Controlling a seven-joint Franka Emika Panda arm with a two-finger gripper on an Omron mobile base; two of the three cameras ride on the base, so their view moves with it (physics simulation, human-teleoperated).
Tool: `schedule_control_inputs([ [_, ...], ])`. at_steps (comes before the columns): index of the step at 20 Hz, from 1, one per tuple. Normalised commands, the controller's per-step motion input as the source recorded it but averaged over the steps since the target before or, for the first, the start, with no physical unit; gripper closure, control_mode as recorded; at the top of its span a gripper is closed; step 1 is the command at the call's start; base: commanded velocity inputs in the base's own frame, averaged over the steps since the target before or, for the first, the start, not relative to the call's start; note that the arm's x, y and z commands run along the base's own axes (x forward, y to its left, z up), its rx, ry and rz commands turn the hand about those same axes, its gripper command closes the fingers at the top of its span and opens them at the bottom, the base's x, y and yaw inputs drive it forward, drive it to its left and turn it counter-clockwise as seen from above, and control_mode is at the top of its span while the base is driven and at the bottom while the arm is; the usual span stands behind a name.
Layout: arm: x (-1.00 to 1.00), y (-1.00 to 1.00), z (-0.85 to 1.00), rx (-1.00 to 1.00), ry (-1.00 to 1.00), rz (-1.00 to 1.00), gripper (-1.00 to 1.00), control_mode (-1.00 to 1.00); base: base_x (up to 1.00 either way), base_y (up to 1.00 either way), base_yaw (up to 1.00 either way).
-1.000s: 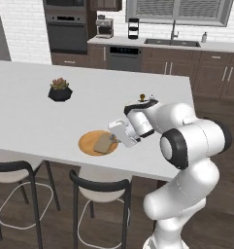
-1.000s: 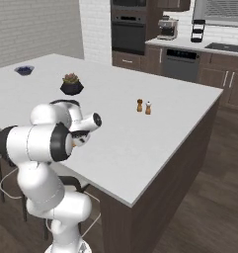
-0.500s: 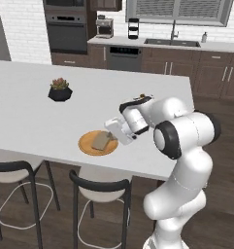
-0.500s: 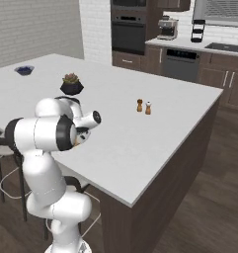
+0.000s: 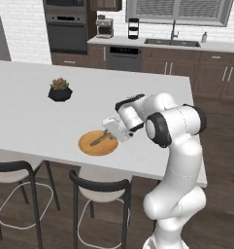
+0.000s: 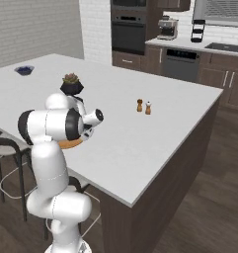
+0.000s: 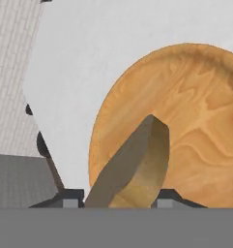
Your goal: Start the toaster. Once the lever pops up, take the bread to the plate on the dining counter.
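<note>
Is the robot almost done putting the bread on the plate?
Nearly. Done: the bread has reached the plate on the dining counter. In hand: the gripper hangs just over the plate, with the slice standing on edge between its fingertips; its jaws look parted, though whether they have let go is hard to tell. Left: release the slice if needed and lift the arm away.

In the hand view the plate ran off the right edge, and the bread, standing between the finger tips, was cut off below by the grey band. Whether the fingers touched the slice could not be told. From the right base view the arm covered the gripper and most of the plate; the bread there was hidden.
</note>
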Motion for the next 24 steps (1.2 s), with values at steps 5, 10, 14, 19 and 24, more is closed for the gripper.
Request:
schedule_control_inputs([
  [5, 0.17, 0.0, -0.1, 0.0, -0.04, -0.01, -1.0, -1.0, 0.0, 0.0, 0.0],
  [10, 0.01, -0.03, -0.01, 0.0, -0.03, -0.04, -1.0, -1.0, 0.0, 0.0, 0.0],
  [14, 0.0, -0.32, -0.09, -0.04, 0.04, -0.15, -1.0, -1.0, 0.0, 0.0, 0.0],
  [19, -0.08, -0.57, -0.12, -0.08, 0.21, -0.22, -1.0, -1.0, 0.0, 0.0, 0.0],
  [24, -0.06, -0.24, -0.01, -0.12, 0.21, -0.17, -1.0, -1.0, 0.0, 0.0, 0.0],
])
